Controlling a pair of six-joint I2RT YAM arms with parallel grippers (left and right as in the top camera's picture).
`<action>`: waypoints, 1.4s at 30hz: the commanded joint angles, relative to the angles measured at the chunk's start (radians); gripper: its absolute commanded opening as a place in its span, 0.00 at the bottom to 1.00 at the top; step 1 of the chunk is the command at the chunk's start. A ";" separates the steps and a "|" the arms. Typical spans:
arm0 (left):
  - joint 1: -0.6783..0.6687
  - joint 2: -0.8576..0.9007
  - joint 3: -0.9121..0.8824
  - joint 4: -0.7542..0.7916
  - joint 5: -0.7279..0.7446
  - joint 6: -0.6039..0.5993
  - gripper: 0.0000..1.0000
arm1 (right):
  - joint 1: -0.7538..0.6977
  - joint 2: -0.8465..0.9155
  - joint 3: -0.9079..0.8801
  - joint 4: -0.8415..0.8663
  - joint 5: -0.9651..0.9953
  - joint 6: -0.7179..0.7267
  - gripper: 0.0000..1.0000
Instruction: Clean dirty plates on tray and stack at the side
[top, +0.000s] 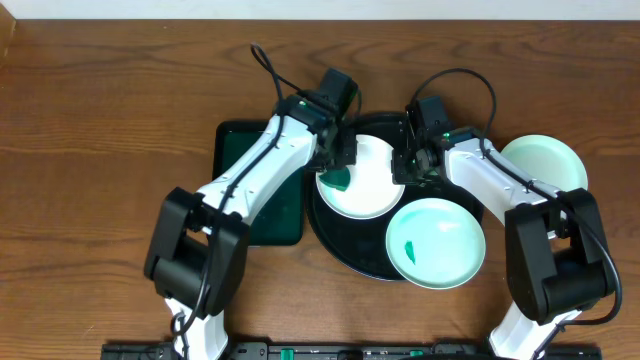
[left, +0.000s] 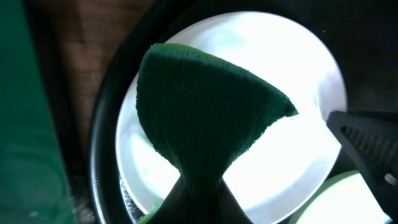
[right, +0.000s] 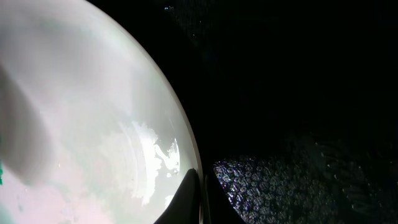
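Note:
The round black tray (top: 340, 245) holds two plates. A white plate (top: 372, 175) lies at its back; it fills much of the left wrist view (left: 298, 143) and the left part of the right wrist view (right: 81, 112). A mint plate (top: 440, 240) with a green smear sits at the tray's front right. A third mint plate (top: 545, 160) lies on the table at the right. My left gripper (top: 338, 165) is shut on a dark green sponge (left: 205, 112) above the white plate. My right gripper (top: 412, 165) is shut on the white plate's right rim (right: 198, 186).
A rectangular dark green tray (top: 235, 150) lies left of the black tray, under my left arm. Both arms reach in from the front edge over the wooden table (top: 100, 120). Cables loop above the wrists.

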 joint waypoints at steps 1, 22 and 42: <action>-0.002 0.032 0.011 0.013 -0.003 -0.048 0.07 | 0.003 -0.016 -0.006 0.000 -0.012 -0.012 0.01; -0.002 0.100 -0.028 0.084 -0.033 -0.048 0.08 | 0.003 -0.016 -0.006 0.000 -0.012 -0.076 0.01; -0.067 0.182 -0.041 0.081 -0.115 -0.052 0.07 | 0.003 -0.016 -0.006 0.000 -0.013 -0.076 0.01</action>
